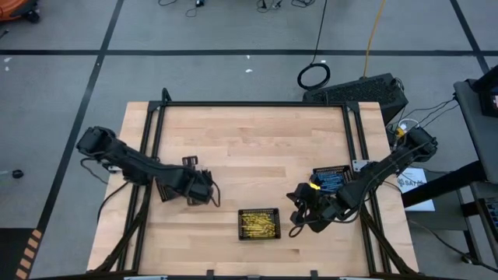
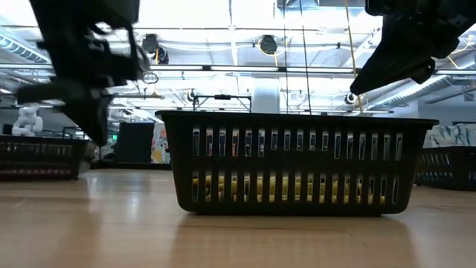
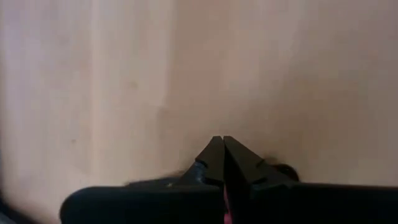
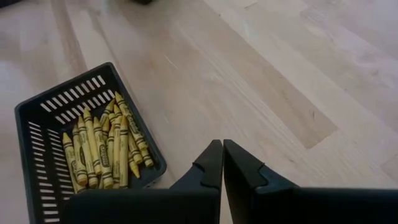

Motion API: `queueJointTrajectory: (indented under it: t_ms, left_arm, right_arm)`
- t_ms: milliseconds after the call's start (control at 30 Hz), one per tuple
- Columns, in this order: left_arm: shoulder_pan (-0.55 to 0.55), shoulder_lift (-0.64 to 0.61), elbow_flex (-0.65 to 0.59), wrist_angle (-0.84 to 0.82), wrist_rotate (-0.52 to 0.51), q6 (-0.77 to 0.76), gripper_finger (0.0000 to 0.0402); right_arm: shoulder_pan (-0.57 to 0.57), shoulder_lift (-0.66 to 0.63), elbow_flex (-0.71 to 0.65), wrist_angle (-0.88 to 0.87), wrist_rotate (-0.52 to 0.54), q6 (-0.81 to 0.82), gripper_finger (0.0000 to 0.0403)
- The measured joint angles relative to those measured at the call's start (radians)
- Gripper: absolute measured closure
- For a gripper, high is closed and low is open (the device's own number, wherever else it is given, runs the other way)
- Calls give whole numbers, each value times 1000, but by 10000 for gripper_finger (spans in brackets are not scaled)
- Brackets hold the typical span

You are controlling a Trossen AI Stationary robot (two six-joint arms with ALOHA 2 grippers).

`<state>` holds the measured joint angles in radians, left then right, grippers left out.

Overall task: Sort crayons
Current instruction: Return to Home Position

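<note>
Left gripper [image 3: 222,142]: shut tight over the bare table [image 1: 249,140]; nothing is seen held.
Yellow crayons [image 4: 102,149]: gathered in one tray [image 4: 68,90], kept apart by colour.
Right gripper [image 4: 222,144]: closed and empty, held just beside that tray, judged clear for withdrawal.
Blue crayons [image 1: 328,179]: kept separate in a farther tray [image 1: 345,169], partly hidden by the right arm.

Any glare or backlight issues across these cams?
Low view: bright ceiling lights behind turn the left arm and right arm into silhouettes; the table mirrors the black tray. High view: even light, no hot spots. Right wrist view: yellow crayons evenly lit, no glare.
</note>
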<state>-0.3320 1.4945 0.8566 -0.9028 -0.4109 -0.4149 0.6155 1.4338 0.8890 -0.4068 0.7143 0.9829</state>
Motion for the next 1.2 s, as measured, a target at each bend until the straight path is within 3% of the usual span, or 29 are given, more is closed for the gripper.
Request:
queueJointTrajectory:
  t_ms: [233,533,667,767,933,1033,1100,1200]
  left_arm:
    - [-136,-94,0,-68,151,-133,398]
    - [-306,-219,0,-87,121,-361,399]
    - [-365,-223,0,16,119,-389,399]
    - [-403,-203,0,172,-1,-344,399]
    - [-467,-164,1,363,-351,-260,399]
    - [-472,-166,1,315,-540,-302,399]
    - [-451,-191,1,199,-668,-377,399]
    - [-371,-270,1,-25,-745,-505,399]
  right_arm:
    - [0,0,0,-1,0,0,403]
    - [0,0,0,-1,22,0,403]
    - [0,0,-8,4,-76,-11,403]
    - [1,2,-36,40,-112,-53,403]
    - [61,-20,-127,124,94,-57,403]
    - [72,-108,-214,125,114,0,403]
    - [50,-201,-273,125,123,-1,403]
    - [-39,-376,-350,124,123,-49,403]
